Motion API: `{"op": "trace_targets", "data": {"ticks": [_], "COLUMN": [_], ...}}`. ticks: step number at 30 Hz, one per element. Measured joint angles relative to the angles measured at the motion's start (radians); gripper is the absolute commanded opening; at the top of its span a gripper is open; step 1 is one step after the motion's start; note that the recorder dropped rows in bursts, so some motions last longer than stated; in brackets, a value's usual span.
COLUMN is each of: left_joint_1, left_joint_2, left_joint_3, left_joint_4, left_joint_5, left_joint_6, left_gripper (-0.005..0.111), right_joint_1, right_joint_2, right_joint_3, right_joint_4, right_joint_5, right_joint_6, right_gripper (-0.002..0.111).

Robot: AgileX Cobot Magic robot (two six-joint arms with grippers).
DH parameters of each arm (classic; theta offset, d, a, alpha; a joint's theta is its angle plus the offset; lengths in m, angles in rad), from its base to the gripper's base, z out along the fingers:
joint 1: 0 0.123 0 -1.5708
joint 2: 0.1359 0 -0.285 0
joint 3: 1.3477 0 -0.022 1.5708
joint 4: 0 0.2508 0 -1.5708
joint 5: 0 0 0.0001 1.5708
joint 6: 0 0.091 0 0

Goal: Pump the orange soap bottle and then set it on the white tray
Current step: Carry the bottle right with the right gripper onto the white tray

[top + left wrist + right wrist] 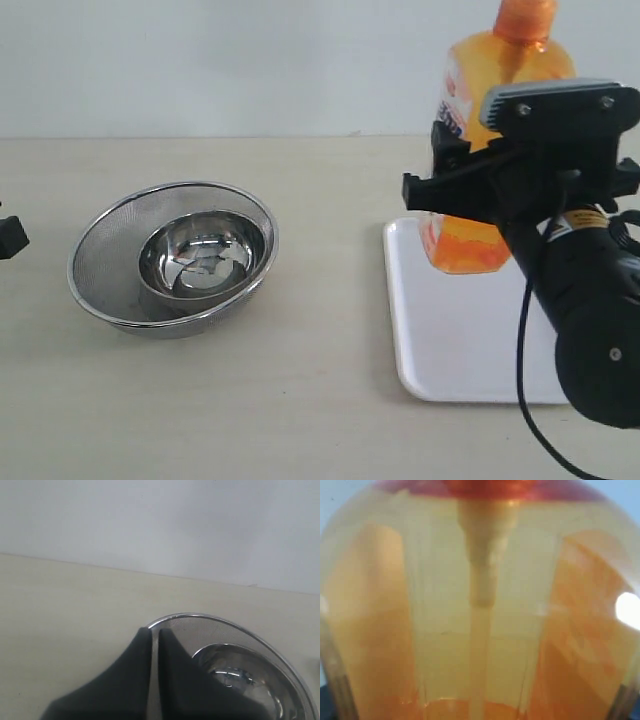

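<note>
Starting at the left, the exterior view catches only a dark sliver of the left gripper [10, 237] at the frame edge. The left wrist view adds its two black fingers [190, 680], pressed together with a hairline between them and holding nothing. The rim of a wire-mesh strainer [100, 250] shows just past their tips. Inside the strainer sits a smaller polished steel bowl [205, 255], its inside mirroring the room.

On the right, the right gripper [480, 190] is clamped on the orange soap bottle [510, 70], jaws spread wide around its body at mid-height. The bottle is upright over the far left corner of the white tray [450, 340]; its base hangs clear of it. The exterior view cuts off the bottle's top. The right wrist view is filled by the translucent body, with a pale dip tube [481, 580] down its middle.

Everything else stands on a matte beige table [300, 400] before a plain pale wall [250, 60].
</note>
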Motion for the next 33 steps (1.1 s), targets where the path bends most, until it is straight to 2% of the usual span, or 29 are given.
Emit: {"op": "trace_targets", "data": {"ticks": [4,17,29,33], "left_joint_1": [0.000,0.000,0.000,0.000], "left_joint_2": [0.000,0.000,0.000,0.000], "left_joint_3": [0.000,0.000,0.000,0.000], "left_joint_4": [0.000,0.000,0.000,0.000], "left_joint_5": [0.000,0.000,0.000,0.000], "left_joint_6": [0.000,0.000,0.000,0.000], "left_gripper": [0.005,0.005,0.005,0.005], "right_joint_1": [-0.065,-0.072,-0.074,-0.099], "right_joint_2": [0.027,0.235,0.280,0.282], "right_joint_3": [0.053,0.039,0.018,0.018], "right_joint_4": [-0.032,-0.110,-0.084,-0.128], "right_joint_5": [-0.032,-0.031,-0.059,-0.059], "right_joint_6": [0.089,0.181,0.185,0.200], "right_gripper": [0.000,0.000,0.000,0.000]}}
